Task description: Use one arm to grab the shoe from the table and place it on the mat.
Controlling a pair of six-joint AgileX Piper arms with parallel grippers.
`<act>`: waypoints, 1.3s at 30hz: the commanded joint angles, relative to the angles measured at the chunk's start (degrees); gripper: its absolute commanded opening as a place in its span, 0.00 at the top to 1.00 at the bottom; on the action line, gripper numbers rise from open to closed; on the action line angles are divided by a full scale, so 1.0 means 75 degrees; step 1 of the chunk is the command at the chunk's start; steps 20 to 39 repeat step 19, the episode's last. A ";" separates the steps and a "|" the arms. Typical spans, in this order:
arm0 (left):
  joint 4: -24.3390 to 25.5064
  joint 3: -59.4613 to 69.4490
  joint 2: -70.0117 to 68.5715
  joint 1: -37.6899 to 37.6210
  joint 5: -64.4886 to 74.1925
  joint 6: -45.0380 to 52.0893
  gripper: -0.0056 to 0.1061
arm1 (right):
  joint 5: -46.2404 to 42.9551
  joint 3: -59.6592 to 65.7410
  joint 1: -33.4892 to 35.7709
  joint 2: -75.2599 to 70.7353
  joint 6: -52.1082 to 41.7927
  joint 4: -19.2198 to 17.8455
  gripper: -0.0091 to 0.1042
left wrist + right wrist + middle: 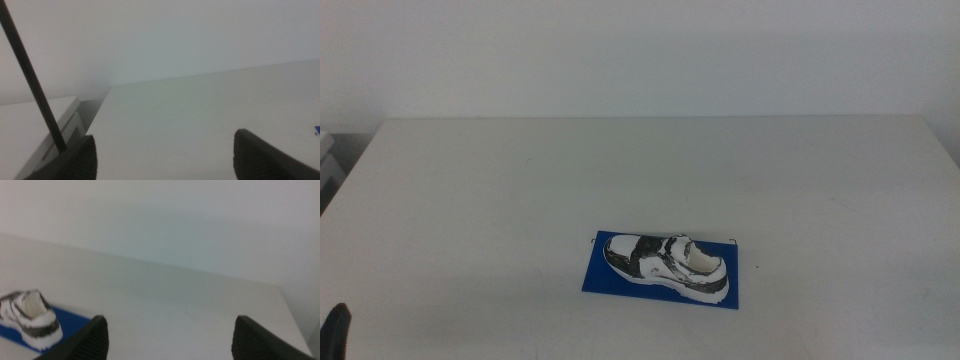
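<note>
The shoe (667,265) is seen lying on the mat (605,276) at the desk's (520,190) 6 o'clock; the left gripper (165,157) and right gripper (170,337) are spread apart, holding nothing.

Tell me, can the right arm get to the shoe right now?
Probably yes. The shoe lies on the blue mat with only bare white table around it, and nothing stands between it and the open right gripper, which holds nothing. The left gripper waits open, well aside.
</note>
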 commanded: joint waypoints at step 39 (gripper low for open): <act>-0.0066 0.0039 -0.0027 -0.0030 -0.0616 -0.0045 0.11 | -0.0368 0.1040 -0.0046 -0.0199 -0.0013 -0.0144 0.36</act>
